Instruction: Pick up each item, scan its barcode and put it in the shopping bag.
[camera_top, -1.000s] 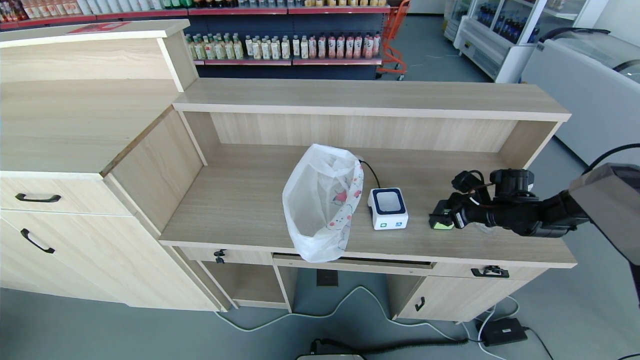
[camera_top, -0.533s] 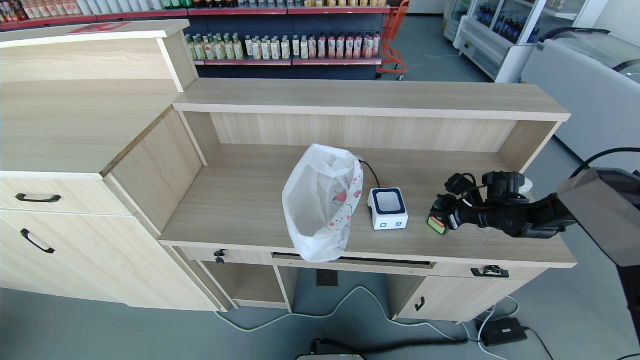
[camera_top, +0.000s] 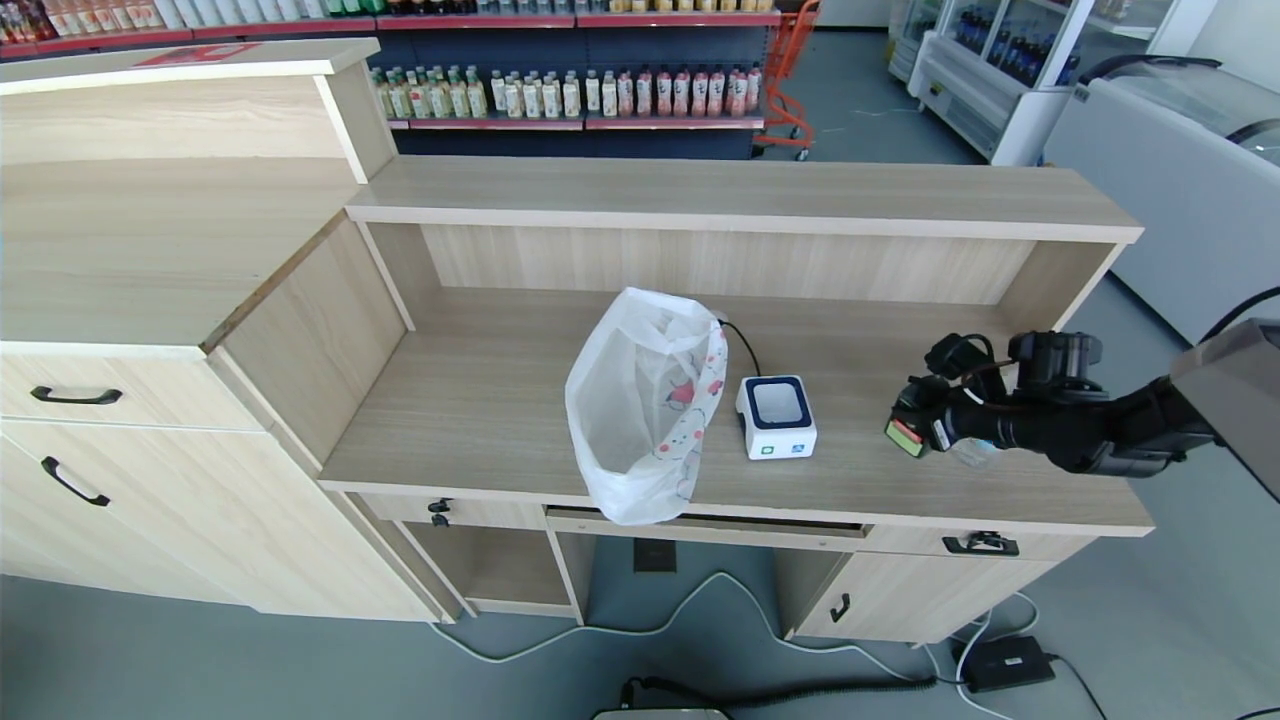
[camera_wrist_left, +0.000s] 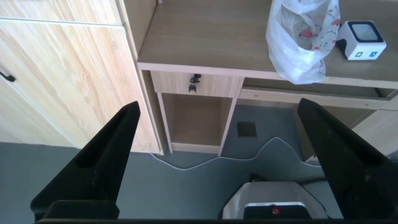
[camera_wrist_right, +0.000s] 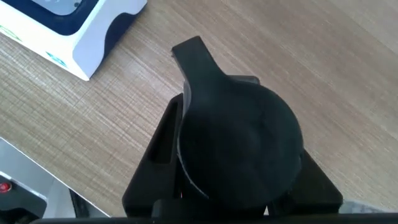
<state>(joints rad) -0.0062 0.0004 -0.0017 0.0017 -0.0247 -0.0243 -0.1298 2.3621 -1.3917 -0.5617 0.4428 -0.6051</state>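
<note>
My right gripper is shut on a small black container with a red and green label, held just above the counter to the right of the scanner. In the right wrist view its round black lid sits between my fingers. The white and blue scanner stands mid-counter, its corner close to the held container. Left of the scanner stands the white shopping bag, mouth upward. My left gripper hangs open over the floor in front of the counter, with the bag and scanner far ahead.
A clear item lies on the wooden counter under my right arm. A raised shelf backs the counter, and side walls close it at left and right. Cables trail on the floor below.
My right gripper first edged left toward the scanner and turned the container so its red and green face shows. It has since drawn back right and slightly up.
</note>
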